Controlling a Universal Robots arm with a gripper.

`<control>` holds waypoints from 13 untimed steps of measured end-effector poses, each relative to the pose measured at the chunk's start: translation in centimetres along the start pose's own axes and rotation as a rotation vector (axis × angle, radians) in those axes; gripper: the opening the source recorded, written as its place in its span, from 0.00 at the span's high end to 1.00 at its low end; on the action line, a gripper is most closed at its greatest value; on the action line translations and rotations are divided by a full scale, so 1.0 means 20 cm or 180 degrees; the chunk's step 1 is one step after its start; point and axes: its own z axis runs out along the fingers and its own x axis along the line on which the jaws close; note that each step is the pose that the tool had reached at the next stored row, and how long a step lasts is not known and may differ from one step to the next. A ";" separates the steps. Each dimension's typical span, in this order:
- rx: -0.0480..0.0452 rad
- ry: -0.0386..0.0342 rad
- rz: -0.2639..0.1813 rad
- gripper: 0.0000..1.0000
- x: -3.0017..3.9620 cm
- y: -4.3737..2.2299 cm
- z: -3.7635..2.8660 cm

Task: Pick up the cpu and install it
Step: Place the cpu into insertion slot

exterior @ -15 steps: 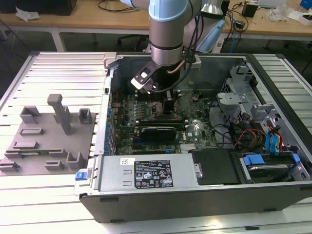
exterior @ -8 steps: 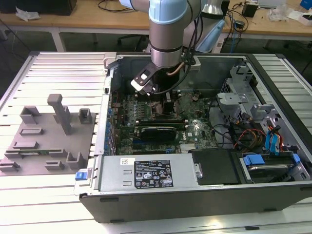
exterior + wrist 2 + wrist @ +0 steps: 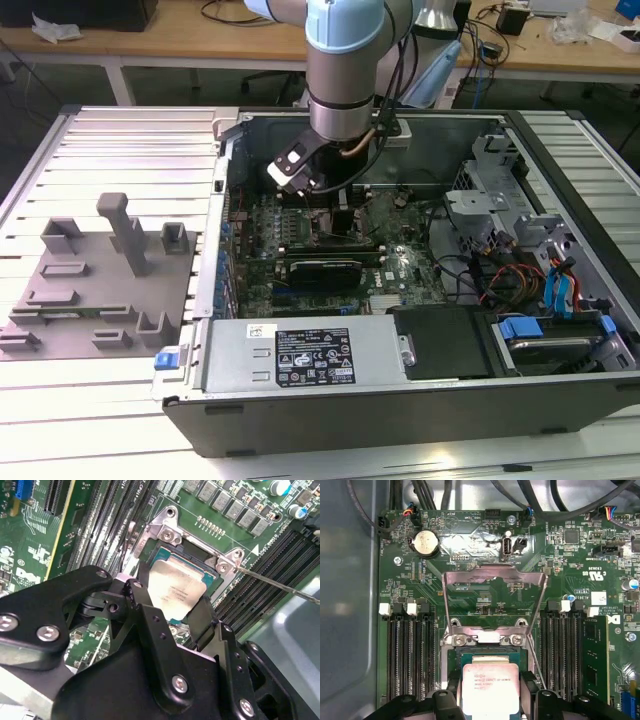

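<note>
The cpu (image 3: 175,587) is a small square chip with a silver top, and it lies level in the open socket (image 3: 165,530) on the green motherboard (image 3: 470,585). My gripper (image 3: 172,600) straddles it, one black finger (image 3: 140,600) against each of two opposite edges, so it is shut on the chip. In the first wrist view the cpu (image 3: 491,685) sits just under the socket's raised metal load plate (image 3: 495,592), with the gripper (image 3: 491,702) around it. In the exterior view the gripper (image 3: 335,205) reaches down into the open computer case (image 3: 400,400).
Rows of memory slots (image 3: 410,650) flank the socket on both sides. The thin socket lever (image 3: 280,582) sticks out beside it. A grey fixture tray (image 3: 100,290) lies at the exterior view's left. A power supply (image 3: 310,355) and a drive cage (image 3: 500,200) crowd the case.
</note>
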 end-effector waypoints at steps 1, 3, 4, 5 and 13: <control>0.0000 0.0000 -0.0001 0.45 0.000 0.000 0.000; 0.0000 -0.0002 -0.0001 0.45 0.000 0.013 0.003; 0.0000 -0.0002 -0.0001 0.45 0.000 0.014 0.003; 0.0000 -0.0002 -0.0001 0.45 0.000 0.014 0.004; 0.0000 -0.0002 -0.0004 0.45 0.000 0.002 0.007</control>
